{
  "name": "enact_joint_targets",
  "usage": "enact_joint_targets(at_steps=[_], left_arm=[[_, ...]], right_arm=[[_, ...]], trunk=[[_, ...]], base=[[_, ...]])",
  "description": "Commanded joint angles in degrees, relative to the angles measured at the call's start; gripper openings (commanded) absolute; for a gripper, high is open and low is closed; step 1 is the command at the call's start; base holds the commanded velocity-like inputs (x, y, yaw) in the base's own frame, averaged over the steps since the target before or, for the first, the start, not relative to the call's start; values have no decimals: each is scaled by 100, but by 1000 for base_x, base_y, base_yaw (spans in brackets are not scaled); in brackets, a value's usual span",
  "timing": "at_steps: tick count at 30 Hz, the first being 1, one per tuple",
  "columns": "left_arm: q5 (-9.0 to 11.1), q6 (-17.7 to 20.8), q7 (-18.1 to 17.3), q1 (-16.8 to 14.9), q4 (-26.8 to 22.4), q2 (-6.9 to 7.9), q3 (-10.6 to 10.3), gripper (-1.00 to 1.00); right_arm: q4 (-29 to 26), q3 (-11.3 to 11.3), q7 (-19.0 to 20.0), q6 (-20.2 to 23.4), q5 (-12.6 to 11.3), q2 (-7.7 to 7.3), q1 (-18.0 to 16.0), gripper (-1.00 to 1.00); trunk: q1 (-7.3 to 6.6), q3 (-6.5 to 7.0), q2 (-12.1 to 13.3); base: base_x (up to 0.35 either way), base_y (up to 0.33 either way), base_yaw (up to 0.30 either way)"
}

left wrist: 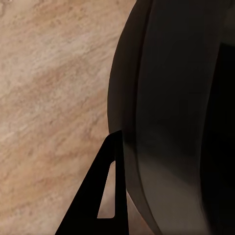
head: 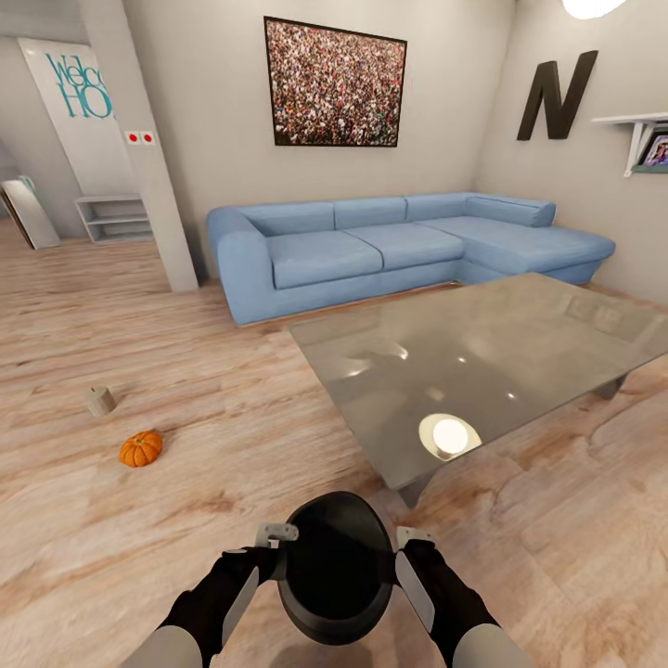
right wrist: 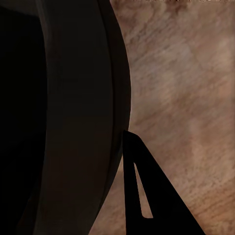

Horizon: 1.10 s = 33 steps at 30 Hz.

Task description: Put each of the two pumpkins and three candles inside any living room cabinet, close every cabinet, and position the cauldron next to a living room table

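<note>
Carrying the cauldron (head: pixel 336 566) pressed between left gripper (head: pixel 276 535) and right gripper (head: pixel 414 538) (jaw openings unclear) near the glass table (head: pixel 520 315), the robot leaves one pumpkin (head: pixel 140 448) and one candle (head: pixel 99 401) on the floor (head: pixel 186 353).

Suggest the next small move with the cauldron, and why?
Probably roll forward a little toward the glass table and set the cauldron down by its near corner: both grippers, left and right, clamp it, with only bare floor between.

Both arms reach forward, left claw (head: pixel 276 536) and right claw (head: pixel 415 538) facing each other, level.
</note>
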Motion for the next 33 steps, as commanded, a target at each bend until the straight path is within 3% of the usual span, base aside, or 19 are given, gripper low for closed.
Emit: enact_joint_targets(at_steps=[1, 24, 30, 33], left_arm=[[140, 35, -159, 0, -6, -6, 25, -100], [140, 1, -153, 0, -6, -6, 26, -100], [141, -19, -152, 0, -6, -6, 25, -100], [141, -21, -148, 0, -6, -6, 24, -100]], right_arm=[[-35, -10, 514, -25, -152, 1, -3, -100], [-35, -10, 514, -25, -146, 1, -1, -100], [-35, -10, 514, -25, -145, 1, -4, -100], [-35, -10, 514, -25, -145, 1, -4, -100]], trunk=[[-1, -5, -3], [-1, -5, -3], [14, -138, -11], [14, -138, -11]], base=[[113, 12, 0], [62, 17, 0], [2, 1, 0], [0, 0, 0]])
